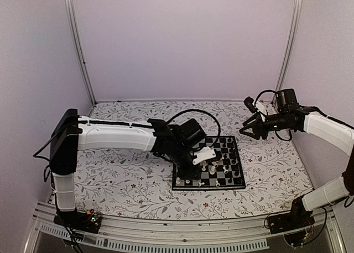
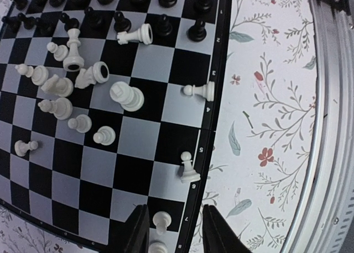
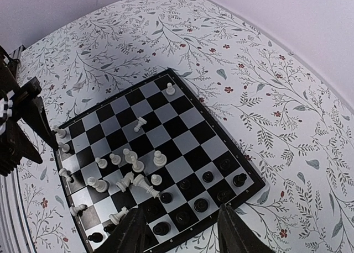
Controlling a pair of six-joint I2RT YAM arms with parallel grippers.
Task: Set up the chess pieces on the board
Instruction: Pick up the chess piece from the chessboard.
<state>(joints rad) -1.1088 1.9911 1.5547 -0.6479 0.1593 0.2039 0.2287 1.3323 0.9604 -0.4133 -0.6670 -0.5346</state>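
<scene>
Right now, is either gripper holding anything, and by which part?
Nothing held. Left gripper straddles a white pawn near the board edge, jaws not yet shut on it. Right gripper open and empty beside the board.

Chessboard (image 2: pixel 149 62): one.
White pieces (image 2: pixel 126 95): fifteen, tallied in the left wrist view, and sixteen in the right wrist view.
Black pieces (image 2: pixel 196 30): at least a dozen, packed in two rows. The far row is clipped by the frame edge, so no firm tally.
Robot arms: two, left arm (image 1: pixel 110 137) and right arm (image 1: pixel 326 126).
Grippers: two, left gripper (image 2: pixel 174 228) and right gripper (image 3: pixel 180 231), two fingers on each.
Floral table (image 1: pixel 127 181): one.
Metal posts (image 1: pixel 77 43): two, at the back corners.
</scene>
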